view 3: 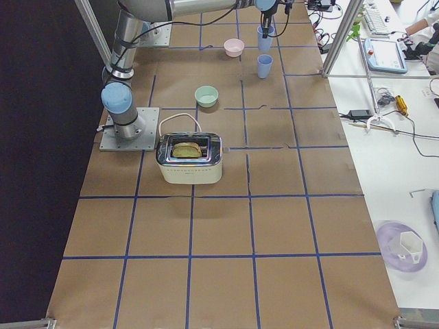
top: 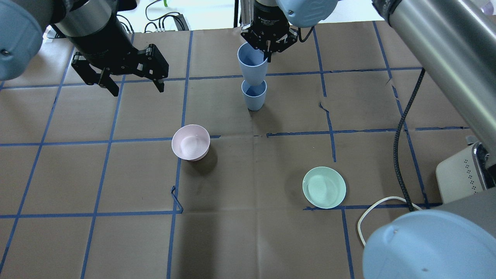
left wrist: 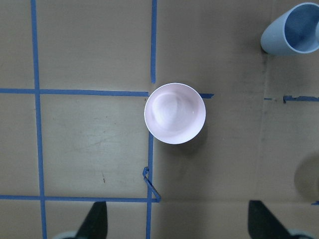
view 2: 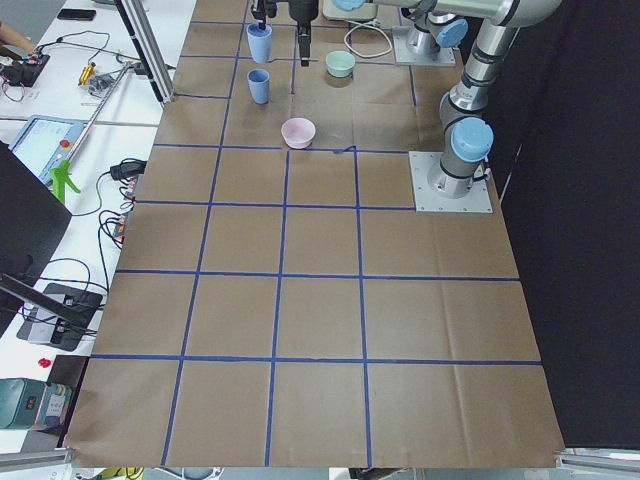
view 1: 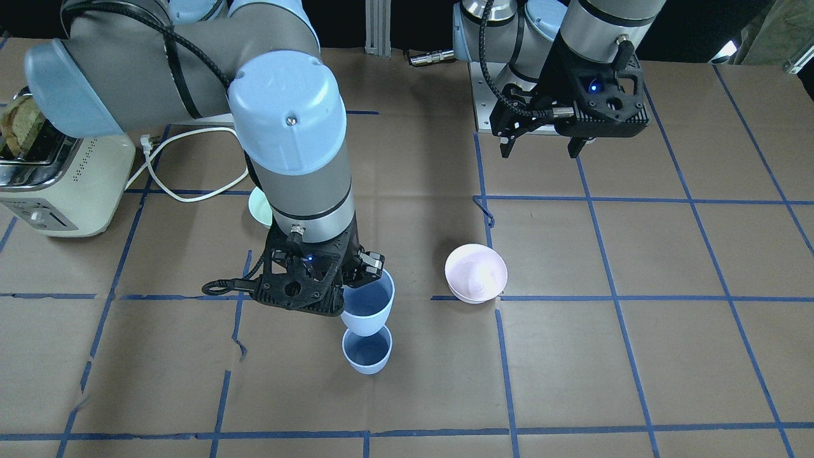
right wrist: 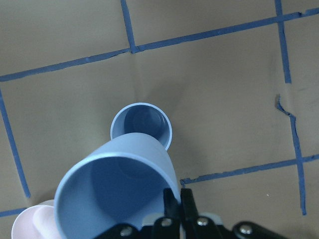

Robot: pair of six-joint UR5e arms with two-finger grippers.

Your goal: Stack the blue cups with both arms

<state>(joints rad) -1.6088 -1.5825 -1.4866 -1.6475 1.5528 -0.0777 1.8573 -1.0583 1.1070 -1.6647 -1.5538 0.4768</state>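
Two alike, upper cup (view 1: 367, 308), lower cup (view 1: 367, 353), pale blue, tapered, darker inside

Brown paper-covered table (view 2: 320, 300) beside white workbench (view 3: 384, 157)

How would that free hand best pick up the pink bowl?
Probably by the rim, coming straight down: the pink bowl sits upright and open, with nothing inside, so one finger of the left hand can go inside the wall and one outside.
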